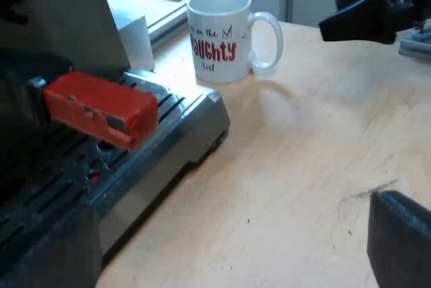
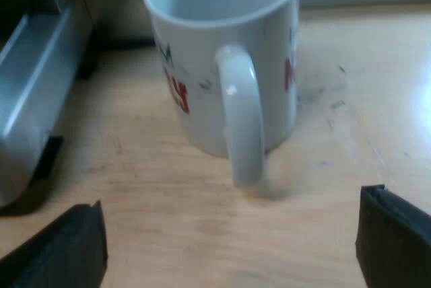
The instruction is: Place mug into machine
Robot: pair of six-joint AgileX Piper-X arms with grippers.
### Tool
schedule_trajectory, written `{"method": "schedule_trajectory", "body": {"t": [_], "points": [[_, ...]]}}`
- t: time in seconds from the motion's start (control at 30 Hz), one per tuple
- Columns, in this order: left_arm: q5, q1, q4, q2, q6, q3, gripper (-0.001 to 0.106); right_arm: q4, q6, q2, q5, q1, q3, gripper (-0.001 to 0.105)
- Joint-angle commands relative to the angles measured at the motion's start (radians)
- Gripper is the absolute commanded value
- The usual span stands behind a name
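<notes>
Tabletop (image 2: 337, 133): right hand (image 2: 233, 217) spread wide before mug (image 2: 202, 52)

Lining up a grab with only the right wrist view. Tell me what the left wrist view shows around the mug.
Observer: The mug stands on the table, just past the corner of the machine's drip tray, not on it.
Operator: Report what sits over that tray.
Observer: The holder's red handle end juts out above the tray's slots.
Operator: Now give me my tool's position.
Observer: The right tool is on the mug's handle side, apart from the handle.
</notes>
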Motion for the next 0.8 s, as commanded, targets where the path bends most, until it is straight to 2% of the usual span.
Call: {"method": "schedule_trajectory", "body": {"t": [0.03, 0.13, 0.43, 0.57, 0.8], "points": [[0.006, -0.005, -0.023, 0.002, 0.006, 0.001, 0.081, -0.144, 0.001, 0.113, -0.010, 0.000, 0.020, 0.077], [0.006, -0.005, -0.016, 0.002, 0.006, 0.001, 0.081, -0.269, 0.032, 0.244, -0.005, 0.000, 0.020, 0.077], [0.006, -0.005, -0.017, 0.002, 0.004, 0.001, 0.081, -0.636, 0.034, 0.641, 0.013, 0.000, 0.007, 0.077], [0.006, -0.005, -0.009, 0.002, 0.004, 0.001, 0.081, -0.730, 0.034, 0.797, 0.013, 0.000, -0.034, 0.077], [0.006, -0.005, -0.009, 0.002, 0.004, 0.001, 0.081, -0.787, 0.034, 0.956, 0.013, 0.000, -0.129, 0.077]]}}
